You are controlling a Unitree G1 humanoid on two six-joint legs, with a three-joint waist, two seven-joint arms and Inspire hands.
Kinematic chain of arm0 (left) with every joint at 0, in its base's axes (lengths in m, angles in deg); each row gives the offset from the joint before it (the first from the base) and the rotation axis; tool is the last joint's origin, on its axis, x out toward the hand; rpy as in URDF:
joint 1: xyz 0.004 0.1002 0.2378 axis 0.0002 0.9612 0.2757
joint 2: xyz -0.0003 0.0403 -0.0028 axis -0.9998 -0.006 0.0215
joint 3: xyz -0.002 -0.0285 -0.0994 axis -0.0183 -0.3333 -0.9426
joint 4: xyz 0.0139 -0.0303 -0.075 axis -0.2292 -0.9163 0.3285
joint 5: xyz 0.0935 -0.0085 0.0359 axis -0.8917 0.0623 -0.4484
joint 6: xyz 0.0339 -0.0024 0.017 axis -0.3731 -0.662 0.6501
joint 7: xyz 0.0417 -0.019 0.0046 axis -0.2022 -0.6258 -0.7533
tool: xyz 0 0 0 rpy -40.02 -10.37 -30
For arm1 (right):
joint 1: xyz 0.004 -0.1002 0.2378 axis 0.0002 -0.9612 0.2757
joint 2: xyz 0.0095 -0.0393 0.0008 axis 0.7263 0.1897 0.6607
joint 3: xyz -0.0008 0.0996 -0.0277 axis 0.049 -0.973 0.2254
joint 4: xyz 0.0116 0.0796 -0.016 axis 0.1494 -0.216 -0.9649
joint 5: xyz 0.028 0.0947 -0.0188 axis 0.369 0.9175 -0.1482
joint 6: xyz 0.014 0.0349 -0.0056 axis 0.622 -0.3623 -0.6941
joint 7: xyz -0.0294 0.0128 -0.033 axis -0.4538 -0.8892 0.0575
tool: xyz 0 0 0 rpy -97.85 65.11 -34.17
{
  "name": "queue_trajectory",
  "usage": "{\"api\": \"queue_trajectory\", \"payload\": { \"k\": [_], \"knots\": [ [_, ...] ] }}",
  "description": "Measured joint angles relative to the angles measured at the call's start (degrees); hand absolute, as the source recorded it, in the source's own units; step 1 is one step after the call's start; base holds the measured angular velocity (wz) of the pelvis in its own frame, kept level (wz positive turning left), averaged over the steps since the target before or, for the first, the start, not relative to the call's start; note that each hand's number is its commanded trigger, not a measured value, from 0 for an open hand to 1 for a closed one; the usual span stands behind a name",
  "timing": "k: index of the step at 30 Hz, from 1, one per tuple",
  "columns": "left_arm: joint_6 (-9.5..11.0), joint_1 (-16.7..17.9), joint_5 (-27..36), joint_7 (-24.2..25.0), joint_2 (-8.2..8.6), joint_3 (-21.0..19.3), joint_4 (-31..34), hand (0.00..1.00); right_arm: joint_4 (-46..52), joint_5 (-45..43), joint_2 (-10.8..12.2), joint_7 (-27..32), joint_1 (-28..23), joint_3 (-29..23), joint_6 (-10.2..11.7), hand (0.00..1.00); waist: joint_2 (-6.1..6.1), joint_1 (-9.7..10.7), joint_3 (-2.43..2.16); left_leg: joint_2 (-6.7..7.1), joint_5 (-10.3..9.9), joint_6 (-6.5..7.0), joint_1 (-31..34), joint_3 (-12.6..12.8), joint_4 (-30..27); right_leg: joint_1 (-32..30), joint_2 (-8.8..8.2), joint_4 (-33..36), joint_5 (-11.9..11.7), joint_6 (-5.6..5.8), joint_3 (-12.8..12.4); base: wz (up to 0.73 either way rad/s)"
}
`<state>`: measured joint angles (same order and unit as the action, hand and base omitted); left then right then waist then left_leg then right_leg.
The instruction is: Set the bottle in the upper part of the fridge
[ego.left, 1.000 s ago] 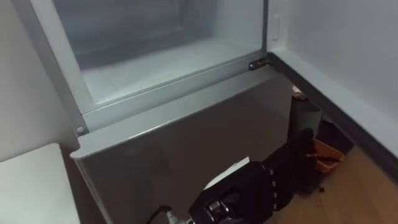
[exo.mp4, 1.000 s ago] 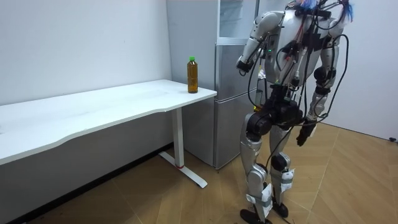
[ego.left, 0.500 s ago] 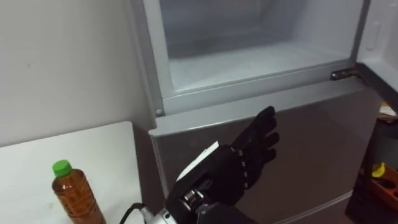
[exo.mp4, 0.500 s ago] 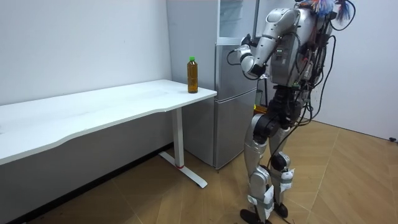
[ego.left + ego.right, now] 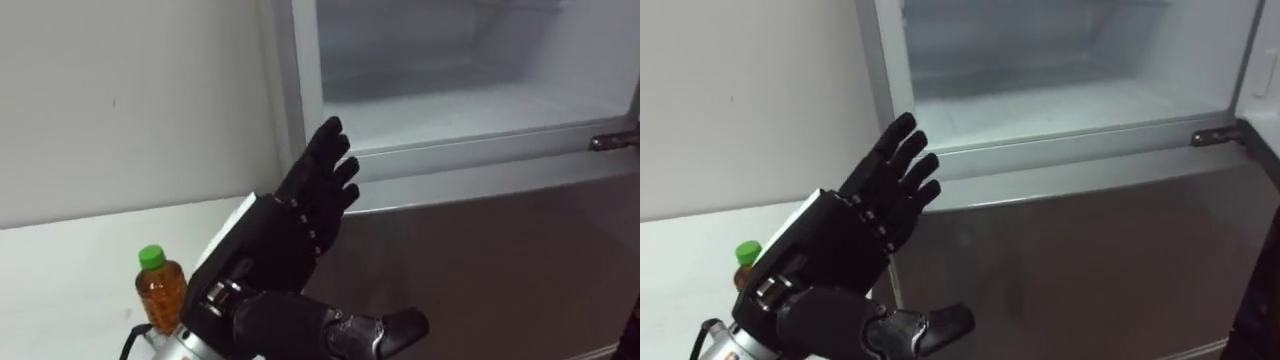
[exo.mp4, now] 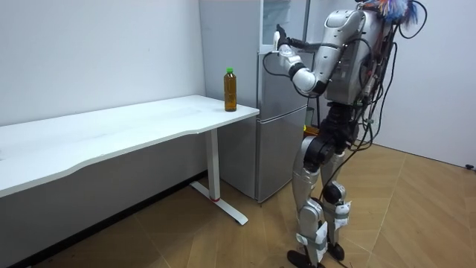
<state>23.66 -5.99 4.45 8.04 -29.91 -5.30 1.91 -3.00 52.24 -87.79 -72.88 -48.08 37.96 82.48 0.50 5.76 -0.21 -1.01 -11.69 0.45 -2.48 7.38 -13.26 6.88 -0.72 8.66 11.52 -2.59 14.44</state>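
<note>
One bottle (image 5: 160, 290) is noted at the left: amber contents, green cap, upright on the white table (image 5: 60, 290), close to the table end nearest the fridge. The part that shows is untouched. A plain white wall (image 5: 130, 100) rises behind the table.

My left hand (image 5: 290, 230) is raised just right of the bottle, with its back turned to the left. The fingers (image 5: 325, 150) are straight and slightly spread, pointing up toward the fridge opening, and the thumb sticks out low to the right. The hand holds nothing. My wrist crosses in front of the bottle's lower part in my view. From the room view, the hand is up level with the upper compartment, before the fridge's edge, and well apart from the bottle.

Further right stands the fridge (image 5: 480, 260). Its lower door is grey and closed. The upper compartment (image 5: 470, 100) above it is open to view, with a pale interior floor and a light frame. A metal hinge (image 5: 612, 141) sits at the right edge, between the upper and lower sections.

Seen from the room view, I stand upright on a wooden floor facing the fridge, with the table on the room view's left.
</note>
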Motion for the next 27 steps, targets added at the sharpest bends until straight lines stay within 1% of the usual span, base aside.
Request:
{"api": "queue_trajectory", "payload": {
  "k": [1, 3, 5, 6, 7, 9, 10, 11, 12, 14, 16, 17, 19, 21, 22, 25, 27],
  "knots": [
    [0.29, 0.16, -0.3, -0.4, 0.01, -0.26, 0.0, 0.0, 0.0, -0.26, 0.06, 0.19, 0.01, -0.03, 0.09, 0.0, 0.08, -0.06, -0.05, 0.04, 0.0, 0.0, 0.0, -0.07, -0.03, 0.09, -0.02, -0.02, 0.01, 0.02, 0.03, 0.06],
    [0.4, 0.88, -0.5, -1.83, 0.68, -2.74, 0.0, 0.0, 0.12, -1.22, 0.4, 0.4, -0.31, -0.1, 0.29, 0.0, 0.47, -0.76, -0.22, 0.31, 0.0, 0.0, -0.12, -0.53, -0.06, 0.73, -0.02, -0.03, 0.03, 0.06, 0.15, 0.06],
    [0.81, 0.89, -0.47, -3.08, 0.98, -4.58, 0.03, 0.0, 0.65, -1.77, 0.56, 0.4, -1.19, -0.14, 0.5, 0.0, 0.82, -1.23, -0.21, 0.7, -0.01, 0.01, -0.07, -1.3, -0.26, 1.1, -0.07, -0.07, 0.06, 0.09, 0.76, 0.18],
    [1.35, 0.88, -0.44, -4.16, 0.99, -5.63, 0.15, 0.0, 1.0, -1.72, 0.51, 0.54, -1.7, -0.25, 0.69, 0.0, 1.04, -1.35, -0.11, 0.83, -0.01, 0.02, 0.06, -1.56, -0.37, 1.37, -0.18, -0.13, 0.17, 0.18, 1.48, 0.26],
    [1.55, 0.89, -0.43, -4.68, 0.97, -6.13, 0.34, 0.0, 1.08, -1.72, 0.5, 0.66, -1.83, -0.26, 0.85, 0.0, 1.17, -1.43, -0.08, 0.86, -0.01, 0.02, 0.09, -1.71, -0.39, 1.4, -0.18, -0.12, 0.25, 0.2, 1.57, 0.24],
    [3.26, 0.89, -0.47, -6.29, 1.01, -7.88, 0.61, 0.0, 1.11, -1.73, 0.59, 1.04, -1.84, -0.28, 1.56, 0.0, 1.76, -1.67, 0.01, 0.91, 0.0, 0.03, 0.45, -2.58, -0.45, 1.56, -0.44, -0.06, 0.44, 0.29, 2.88, 0.23],
    [3.57, 0.89, -0.46, -6.49, 1.02, -8.4, 0.65, 0.0, 1.12, -1.75, 0.63, 1.04, -1.83, -0.41, 1.63, 0.0, 1.9, -1.67, 0.04, 0.92, 0.06, 0.11, 0.51, -2.85, -0.48, 1.5, -0.47, -0.02, 0.53, 0.34, 3.01, 0.25],
    [3.85, 1.02, -0.46, -7.15, 0.99, -9.22, 1.04, 0.0, 1.19, -1.75, 0.66, 1.07, -1.9, -0.73, 1.64, 0.0, 2.17, -1.84, -0.04, 0.98, 0.14, 0.21, 0.65, -3.03, -0.53, 1.22, -0.59, -0.04, 0.69, 0.42, 3.23, 0.19],
    [4.2, 1.32, -0.46, -7.72, 1.0, -10.06, 1.74, 0.0, 1.54, -1.75, 0.68, 1.11, -2.09, -0.95, 1.63, 0.0, 2.42, -2.0, -0.03, 1.15, 0.17, 0.26, 0.74, -3.33, -0.63, 1.19, -0.8, 0.08, 0.94, 0.53, 3.62, 0.18],
    [5.05, 1.97, -0.45, -8.41, 1.0, -10.92, 2.4, 0.0, 1.69, -1.73, 0.73, 1.2, -2.41, -1.11, 1.63, 0.0, 2.61, -2.15, -0.15, 1.75, 0.25, 0.37, 0.79, -4.0, -0.62, 1.36, -1.06, 0.12, 1.1, 0.68, 4.4, 0.18],
    [5.19, 2.16, -0.45, -8.77, 1.04, -11.35, 2.89, 0.0, 1.66, -1.87, 0.75, 1.61, -2.74, -1.22, 1.63, 0.0, 2.63, -3.1, -0.17, 1.77, 0.3, 0.45, 0.71, -4.34, -0.44, 1.46, -1.18, 0.29, 1.17, 0.77, 4.59, 0.11],
    [5.21, 2.4, -0.45, -8.84, 1.04, -12.25, 3.32, 0.0, 1.66, -1.87, 0.76, 1.72, -2.83, -1.27, 1.64, 0.0, 2.62, -3.38, -0.16, 1.8, 0.31, 0.46, 0.71, -4.48, -0.36, 1.75, -1.21, 0.45, 1.17, 0.79, 4.71, 0.08],
    [5.31, 2.72, -0.46, -9.14, 1.03, -13.92, 3.5, 0.0, 1.68, -1.86, 0.89, 2.23, -3.04, -1.32, 1.71, 0.0, 2.55, -3.71, -0.12, 1.92, 0.31, 0.47, 0.6, -4.89, -0.33, 2.35, -1.32, 0.28, 1.2, 0.85, 5.25, 0.11],
    [5.4, 3.63, -0.46, -9.88, 1.03, -15.32, 3.91, 0.0, 1.67, -1.87, 1.06, 2.69, -3.21, -1.54, 1.75, 0.0, 2.5, -4.02, -0.08, 2.38, 0.31, 0.48, 0.52, -5.22, -0.26, 2.62, -1.38, 0.11, 1.23, 0.91, 5.69, 0.11],
    [5.43, 4.0, -0.51, -10.29, 1.04, -15.84, 3.91, 0.0, 1.66, -1.91, 1.2, 2.89, -3.33, -1.72, 1.76, 0.0, 2.39, -4.16, 0.09, 2.58, 0.32, 0.49, 0.27, -5.81, -0.23, 3.08, -1.44, -0.02, 1.31, 1.04, 6.18, 0.19],
    [5.88, 5.64, -0.25, -11.27, 1.04, -17.64, 3.91, 0.0, 1.65, -2.26, 1.26, 3.51, -3.34, -2.29, 2.14, 0.0, 2.32, -4.63, 0.15, 2.86, 0.32, 0.5, -0.36, -6.11, -0.21, 3.93, -1.69, -0.02, 1.73, 1.32, 6.24, 0.12],
    [6.08, 6.75, -0.45, -12.04, 1.03, -20.36, 3.81, 0.0, 1.65, -3.35, 1.3, 4.02, -3.37, -3.44, 2.18, 0.0, 2.21, -4.76, 0.21, 2.84, 0.31, 0.52, -0.62, -6.13, -0.3, 3.99, -1.88, 0.1, 2.06, 1.48, 6.22, 0.09]
  ]
}}
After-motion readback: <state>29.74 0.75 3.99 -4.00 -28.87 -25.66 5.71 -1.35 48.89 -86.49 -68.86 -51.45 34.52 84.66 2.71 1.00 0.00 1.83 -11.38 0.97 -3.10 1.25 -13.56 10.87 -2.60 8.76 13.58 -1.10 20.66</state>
